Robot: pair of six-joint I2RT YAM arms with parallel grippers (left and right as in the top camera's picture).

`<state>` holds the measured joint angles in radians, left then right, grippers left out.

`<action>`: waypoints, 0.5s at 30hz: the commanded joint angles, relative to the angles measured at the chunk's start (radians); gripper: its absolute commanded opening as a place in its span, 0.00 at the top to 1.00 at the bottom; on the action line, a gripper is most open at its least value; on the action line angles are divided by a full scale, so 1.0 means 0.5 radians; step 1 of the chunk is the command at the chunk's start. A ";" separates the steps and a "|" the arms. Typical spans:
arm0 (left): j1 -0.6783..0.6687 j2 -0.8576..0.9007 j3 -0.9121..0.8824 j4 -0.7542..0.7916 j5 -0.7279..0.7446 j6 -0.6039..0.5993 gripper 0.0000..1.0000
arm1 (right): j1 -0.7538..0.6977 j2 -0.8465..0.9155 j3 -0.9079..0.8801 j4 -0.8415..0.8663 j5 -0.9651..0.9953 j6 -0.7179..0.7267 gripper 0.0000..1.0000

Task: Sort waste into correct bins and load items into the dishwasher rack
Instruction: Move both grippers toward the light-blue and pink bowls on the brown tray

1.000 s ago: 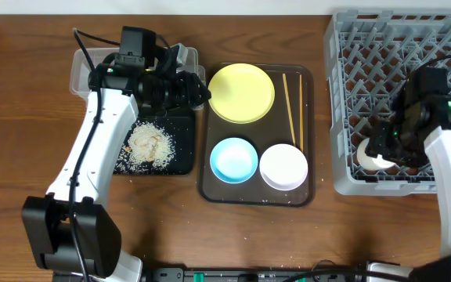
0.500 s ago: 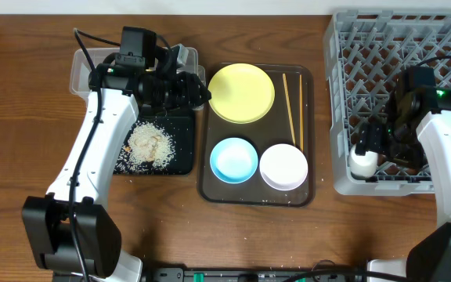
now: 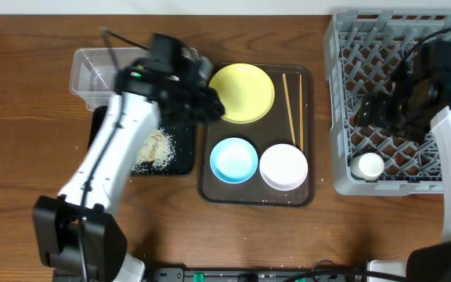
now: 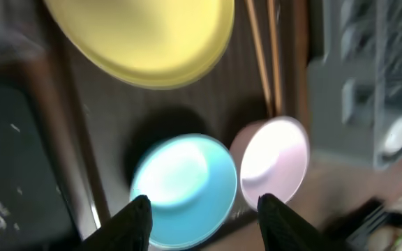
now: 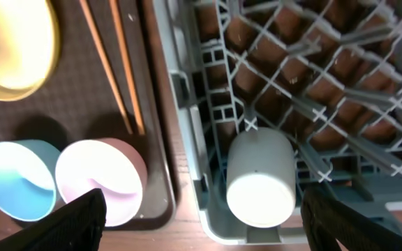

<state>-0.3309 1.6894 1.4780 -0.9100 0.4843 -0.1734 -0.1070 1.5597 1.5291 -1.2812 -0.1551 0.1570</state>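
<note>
Sitting where: the small white cup (image 5: 257, 178) lies on its side in the grey dishwasher rack (image 3: 340, 117), which fills the right edge of the surface. The cup is at the rack's near-left corner.
Right tool: the right tool (image 5: 208, 223) is spread wide with nothing in it. It hovers over the cup and isn't touching it.
Left tool: the left tool (image 4: 206, 217) is open too and empty. It hangs over the brown tray (image 3: 245, 194) mid-surface, by the left rim of the yellow plate (image 3: 242, 93).
Relation that matters: in the left wrist view the light blue bowl (image 4: 183, 188) sits right below the gap between the two fingers (image 4: 135, 216), so toward the near edge from the tool. The white bowl (image 4: 271, 164) is just beside it on the rack side.
Chopsticks: the chopsticks (image 3: 292, 110) have their long axis running far edge to near edge. They lie along the tray's right side, between the plate and the rack.
Who's closer: the left arm is clearly nearer the plate and the blue bowl. The white bowl and chopsticks lie between both arms, so it's kind of a toss-up.
Waste: the rice (image 3: 151, 146) is heaped on the black tray (image 3: 180, 160), just left of the brown tray. The clear tub (image 3: 92, 70) is toward the far-left corner.
Best guess: the blue bowl goes next. The tool would need to drop and put one finger inside the rim. The wrist view is blurry, so the exact line-up is hard to call.
</note>
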 commanded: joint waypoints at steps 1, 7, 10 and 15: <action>-0.242 -0.027 0.010 -0.050 -0.421 0.021 0.48 | 0.015 -0.022 0.027 -0.006 -0.037 -0.034 0.13; -0.525 0.040 0.008 0.023 -0.806 -0.262 0.48 | 0.074 -0.022 0.027 0.003 -0.036 -0.033 0.13; -0.576 0.107 0.008 0.130 -0.839 -0.278 0.48 | 0.113 -0.022 0.027 0.012 -0.036 -0.033 0.13; -0.594 0.220 0.008 0.162 -0.833 -0.278 0.48 | 0.151 -0.022 0.027 0.021 -0.037 -0.033 0.13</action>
<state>-0.6250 1.7657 1.4780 -0.8272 0.1120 -0.2928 -0.0467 1.5574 1.5299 -1.2739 -0.1658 0.1513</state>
